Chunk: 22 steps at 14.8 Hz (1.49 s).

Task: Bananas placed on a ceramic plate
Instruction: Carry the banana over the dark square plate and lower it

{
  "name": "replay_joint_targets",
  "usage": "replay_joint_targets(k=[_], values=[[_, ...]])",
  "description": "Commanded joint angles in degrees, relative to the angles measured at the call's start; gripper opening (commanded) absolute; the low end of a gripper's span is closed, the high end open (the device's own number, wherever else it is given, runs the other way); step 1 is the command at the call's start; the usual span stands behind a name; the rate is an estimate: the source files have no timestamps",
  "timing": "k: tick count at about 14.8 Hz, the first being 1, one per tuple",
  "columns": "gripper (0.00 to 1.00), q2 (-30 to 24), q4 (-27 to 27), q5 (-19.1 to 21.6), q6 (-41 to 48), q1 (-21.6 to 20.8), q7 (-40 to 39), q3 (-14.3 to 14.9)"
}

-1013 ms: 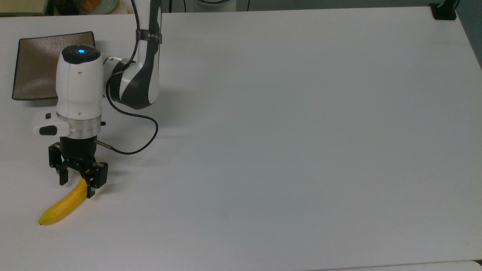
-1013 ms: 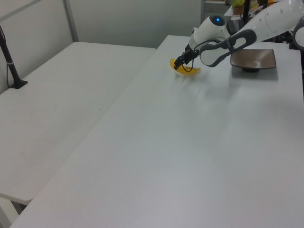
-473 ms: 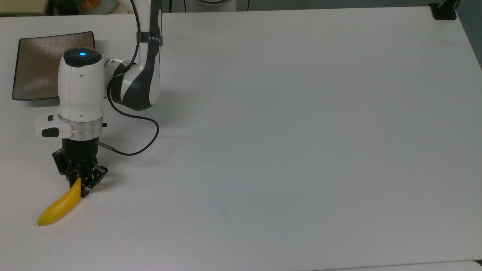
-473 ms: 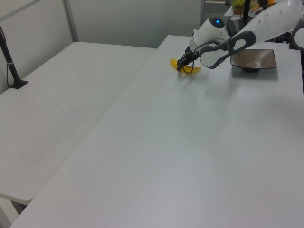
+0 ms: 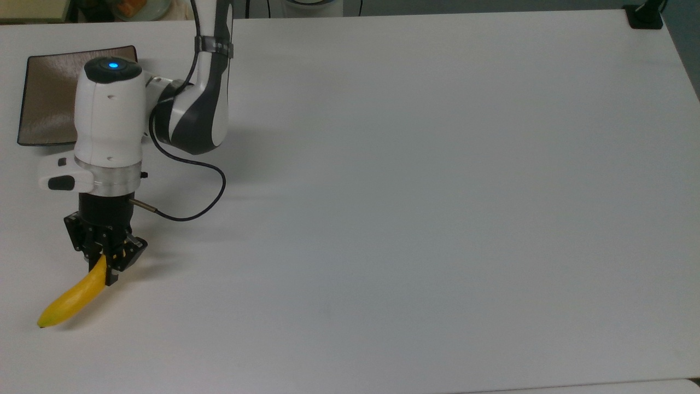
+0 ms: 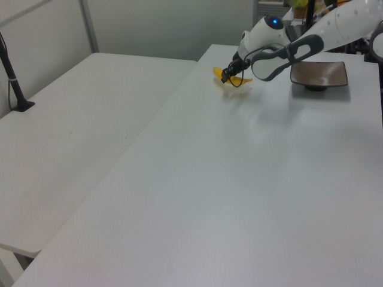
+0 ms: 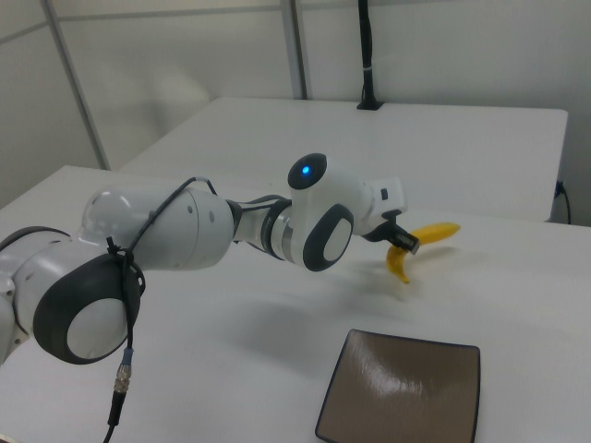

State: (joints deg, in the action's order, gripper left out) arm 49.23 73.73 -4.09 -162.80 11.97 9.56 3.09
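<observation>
A slim yellow banana hangs slanted near the top view's lower left corner, its upper end inside my gripper, which is shut on it. In the left view the banana is held by the gripper a little above the white table, with a shadow under it. The right view has the gripper clamped near the middle of the banana. The square brown ceramic plate lies bare behind the arm at the top view's upper left; the same plate stands apart from the banana.
A pale dish with orange contents sits beyond the table's far edge. A black post is clamped on the adjoining table. A black cable loops beside the wrist. The white table stretches wide to the top view's right.
The open fingers shut on the banana's upper end. The gripper then shifted toward the top view's left and rose slightly, taking the banana with it.
</observation>
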Motion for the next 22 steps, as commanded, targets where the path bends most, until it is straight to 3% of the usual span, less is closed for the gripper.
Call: replay_joint_targets(k=[1, 7, 10, 14, 22], values=[[0.25, -8.0, 6.8, 0.0, 5.1, 0.2, -1.1, 0.1], [0.25, -16.7, 13.2, -0.9, 14.8, 0.6, -2.9, 0.1], [0.25, -22.6, 19.3, 0.0, 16.5, 3.6, -10.5, 0.0], [0.25, -26.9, 21.5, 0.0, 23.7, 6.3, -21.1, 0.1], [0.26, -37.6, 34.4, 0.0, 24.1, 10.1, -32.0, 0.4]])
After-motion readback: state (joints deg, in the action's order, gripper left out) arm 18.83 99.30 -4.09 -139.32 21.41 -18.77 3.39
